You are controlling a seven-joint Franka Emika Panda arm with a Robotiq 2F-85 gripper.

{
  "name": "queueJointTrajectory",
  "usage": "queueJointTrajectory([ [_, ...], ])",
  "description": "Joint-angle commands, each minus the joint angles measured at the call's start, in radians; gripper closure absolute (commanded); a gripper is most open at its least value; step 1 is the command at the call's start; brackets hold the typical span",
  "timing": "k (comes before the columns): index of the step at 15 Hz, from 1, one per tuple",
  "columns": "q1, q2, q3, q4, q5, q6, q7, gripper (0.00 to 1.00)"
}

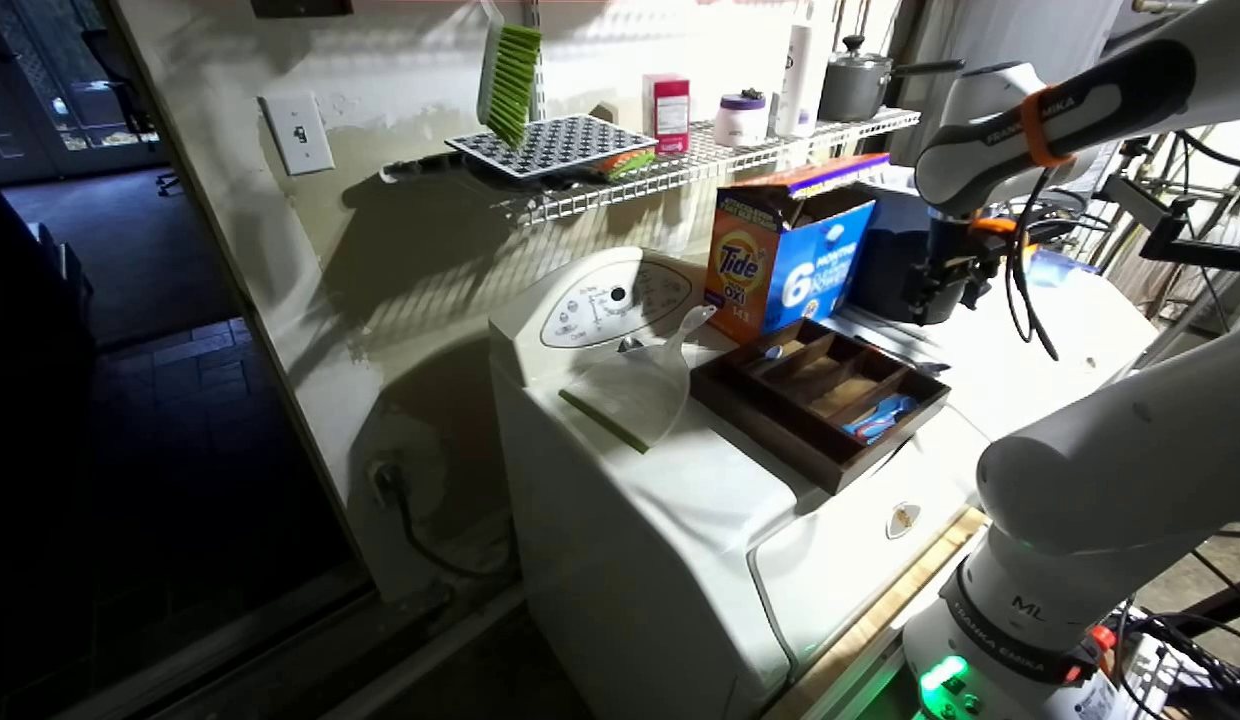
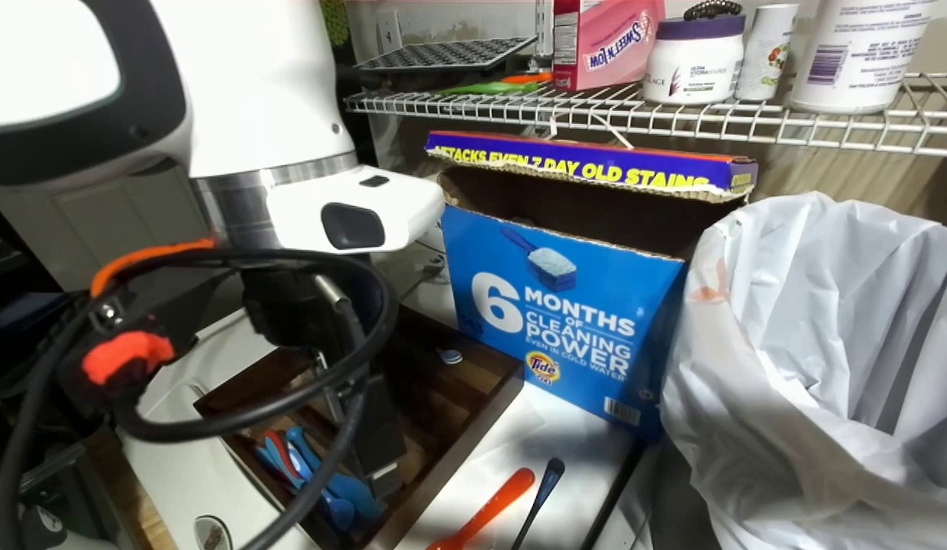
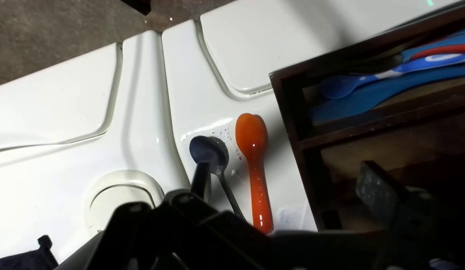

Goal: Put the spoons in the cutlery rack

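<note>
Far left in an exterior view, got a white plastic light switch plate (image 1: 298,134) on the pale wall (image 1: 410,60). Next along, a boxy white laundry machine (image 1: 620,540), with a see-through plastic scoop-shaped thing (image 1: 635,385) lying on top, green along one edge. Moving right, can see an orange-and-blue cardboard Tide box (image 1: 748,240) with its top flap up, standing just behind a dark brown wooden cutlery rack (image 1: 770,425) with dividers. Got some blue plastic cutlery (image 1: 885,415) in one outer compartment, including a blue-and-white spoon (image 3: 397,70), plus a small pale blue spoon-like piece (image 1: 773,352) in another slot.

On to the wrist view, again left to right: got a dark navy spoon (image 3: 204,148) with a thin handle, partly hidden behind one finger (image 3: 201,180) of the black two-fingered gripper (image 3: 287,174). Then a glossy orange spoon (image 3: 256,172) with a chunky handle, lying just beside the navy one on the white machine top, outside the rack but near its edge. As for the gripper: released, with fingers spread wide apart, the far one showing against the rack. Can't tell the height above the machine.
</note>
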Motion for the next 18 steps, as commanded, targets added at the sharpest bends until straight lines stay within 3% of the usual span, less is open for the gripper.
queueJointTrajectory([
  [1, -0.01, 0.074, -0.019, 0.025, 0.026, 0.103, -0.077, 0.0],
  [5, -0.004, 0.13, -0.056, 0.031, 0.079, 0.185, -0.178, 0.0],
  [10, -0.002, 0.216, -0.097, 0.071, 0.202, 0.186, -0.318, 0.0],
  [18, -0.012, 0.335, -0.107, 0.123, 0.334, 0.212, -0.418, 0.0],
])
